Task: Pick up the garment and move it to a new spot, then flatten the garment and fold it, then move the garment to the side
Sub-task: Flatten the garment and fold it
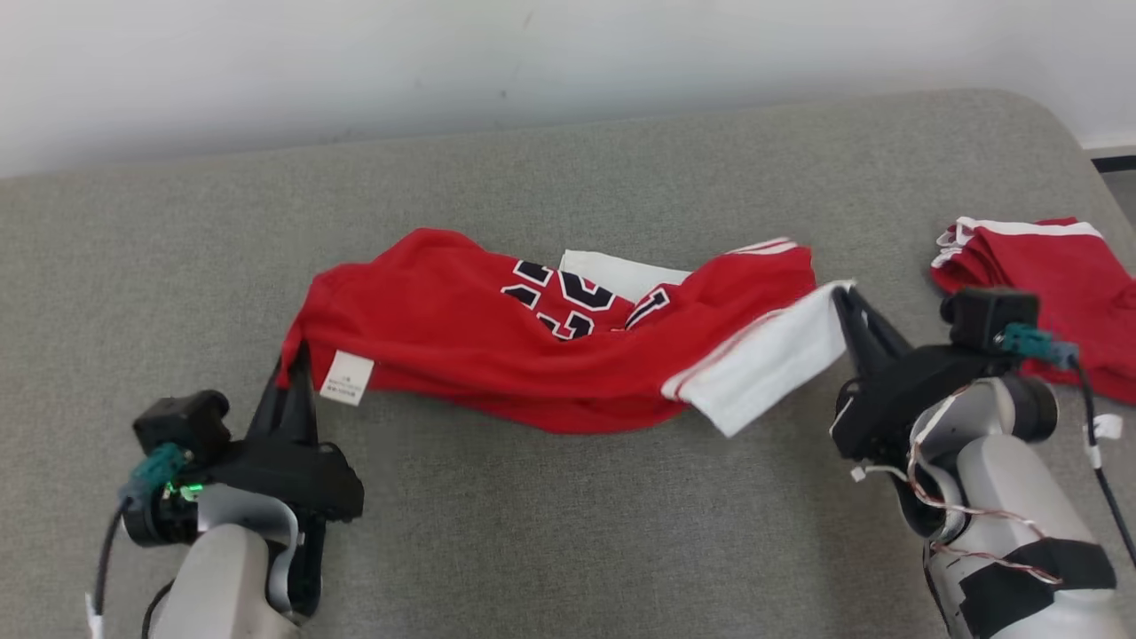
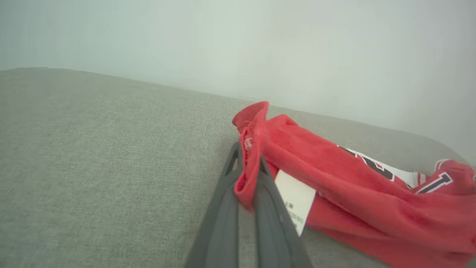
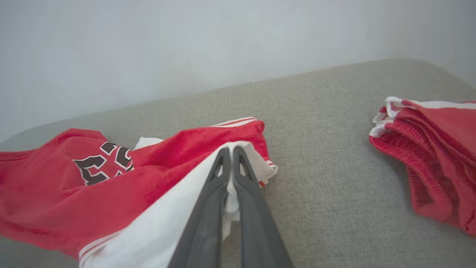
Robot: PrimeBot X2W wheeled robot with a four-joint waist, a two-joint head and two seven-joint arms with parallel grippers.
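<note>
Head view — garment point(image 1: 497, 364) (ends pinched) between pincers point(image 1: 293, 357) point(image 1: 841, 291)

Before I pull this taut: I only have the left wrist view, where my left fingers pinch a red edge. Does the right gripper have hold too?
Observer: Yes. The right gripper is shut on the white panel at the other end of the garment.
Operator: Is the cloth hanging free between the two?
Observer: No. In the head view its middle sags to the grey surface and looks to rest there.
Operator: Is anything lying off to the right?
Observer: A second red garment lies there, apart from the held one, just beyond the right gripper.
</note>
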